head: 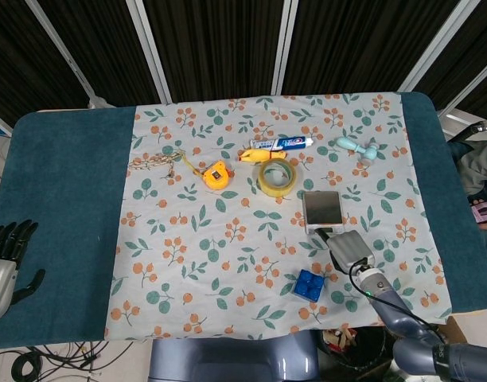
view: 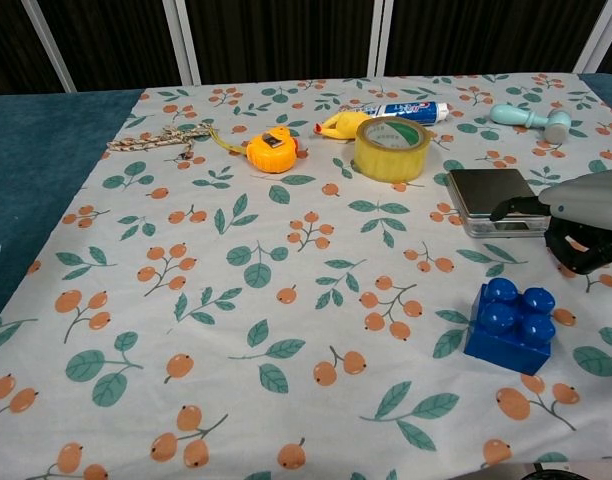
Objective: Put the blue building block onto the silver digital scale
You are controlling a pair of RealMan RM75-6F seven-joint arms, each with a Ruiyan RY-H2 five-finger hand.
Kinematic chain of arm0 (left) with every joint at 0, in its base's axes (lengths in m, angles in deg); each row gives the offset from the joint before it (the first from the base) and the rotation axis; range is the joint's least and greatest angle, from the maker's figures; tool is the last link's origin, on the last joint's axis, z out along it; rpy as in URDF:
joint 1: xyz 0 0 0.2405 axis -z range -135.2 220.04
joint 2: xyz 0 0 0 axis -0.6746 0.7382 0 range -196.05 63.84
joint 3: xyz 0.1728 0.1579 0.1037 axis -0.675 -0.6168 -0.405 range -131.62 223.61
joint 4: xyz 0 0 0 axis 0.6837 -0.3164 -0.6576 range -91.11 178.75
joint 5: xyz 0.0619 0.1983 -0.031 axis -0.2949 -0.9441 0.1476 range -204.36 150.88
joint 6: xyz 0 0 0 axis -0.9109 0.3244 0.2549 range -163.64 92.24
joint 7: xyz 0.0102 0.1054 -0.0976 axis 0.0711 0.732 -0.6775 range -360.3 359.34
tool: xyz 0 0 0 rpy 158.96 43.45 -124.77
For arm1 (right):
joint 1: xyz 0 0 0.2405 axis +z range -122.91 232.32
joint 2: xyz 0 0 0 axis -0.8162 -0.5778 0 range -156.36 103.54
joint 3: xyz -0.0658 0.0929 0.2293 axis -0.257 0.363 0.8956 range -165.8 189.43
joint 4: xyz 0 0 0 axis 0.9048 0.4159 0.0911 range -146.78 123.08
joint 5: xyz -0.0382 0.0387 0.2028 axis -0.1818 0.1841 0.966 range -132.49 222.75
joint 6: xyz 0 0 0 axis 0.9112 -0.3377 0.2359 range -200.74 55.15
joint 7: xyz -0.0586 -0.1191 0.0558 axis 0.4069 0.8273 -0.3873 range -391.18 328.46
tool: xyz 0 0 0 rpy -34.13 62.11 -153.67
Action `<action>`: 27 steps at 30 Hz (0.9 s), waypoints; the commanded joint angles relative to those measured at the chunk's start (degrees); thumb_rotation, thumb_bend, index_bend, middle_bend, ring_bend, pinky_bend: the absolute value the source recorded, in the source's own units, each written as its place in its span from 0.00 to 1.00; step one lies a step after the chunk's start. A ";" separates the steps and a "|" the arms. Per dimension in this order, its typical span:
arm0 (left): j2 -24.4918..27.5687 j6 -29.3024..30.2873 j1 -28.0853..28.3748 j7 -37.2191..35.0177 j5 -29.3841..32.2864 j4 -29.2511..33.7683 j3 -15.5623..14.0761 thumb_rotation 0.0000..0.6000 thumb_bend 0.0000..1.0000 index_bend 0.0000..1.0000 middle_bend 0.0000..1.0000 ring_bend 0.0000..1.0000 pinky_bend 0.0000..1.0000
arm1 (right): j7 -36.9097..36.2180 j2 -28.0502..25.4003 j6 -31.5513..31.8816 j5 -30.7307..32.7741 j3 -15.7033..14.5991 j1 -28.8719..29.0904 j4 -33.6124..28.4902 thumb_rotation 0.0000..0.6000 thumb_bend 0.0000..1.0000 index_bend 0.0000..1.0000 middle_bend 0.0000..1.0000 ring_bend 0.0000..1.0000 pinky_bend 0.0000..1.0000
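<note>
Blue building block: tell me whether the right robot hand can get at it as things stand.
Probably yes. The right robot hand hovers just behind the blue building block, holding nothing, and only bare tablecloth lies between them. The silver digital scale sits behind the hand, out of the way.

Looks like a robot lab or test room rather than a home. Staged counter (head: 60, 183) in teal felt under a leaf-and-berry print cloth (head: 188, 263), black slatted panels with white uprights (head: 144, 52) behind, loose cables on the floor (head: 37, 364), unrelated props laid out: tape measure (head: 216, 174), packing-tape roll (head: 275, 177), toothpaste tube (head: 282, 144).
</note>
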 commanded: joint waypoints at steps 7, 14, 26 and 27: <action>-0.05 0.01 0.00 0.12 0.01 0.02 -0.01 1.00 0.31 0.05 0.08 0.05 0.09 | -0.78 1.62 0.27 -0.76 -0.03 0.56 1.14 1.00 0.84 0.13 0.78 0.80 0.68; -0.02 -0.01 0.03 0.08 0.04 0.04 0.02 1.00 0.31 0.05 0.08 0.05 0.09 | -0.69 2.43 -0.02 0.10 0.12 1.26 2.01 1.00 0.84 0.13 0.78 0.80 0.68; 0.02 -0.03 0.06 0.06 0.03 0.00 0.01 1.00 0.31 0.05 0.08 0.05 0.09 | -0.36 2.52 -0.56 1.57 -0.28 2.04 2.24 1.00 0.84 0.13 0.78 0.80 0.68; 0.02 -0.02 0.05 0.06 0.06 0.00 0.02 1.00 0.31 0.05 0.08 0.05 0.09 | -0.39 2.60 -0.60 1.63 -0.37 2.08 2.37 1.00 0.84 0.13 0.78 0.80 0.68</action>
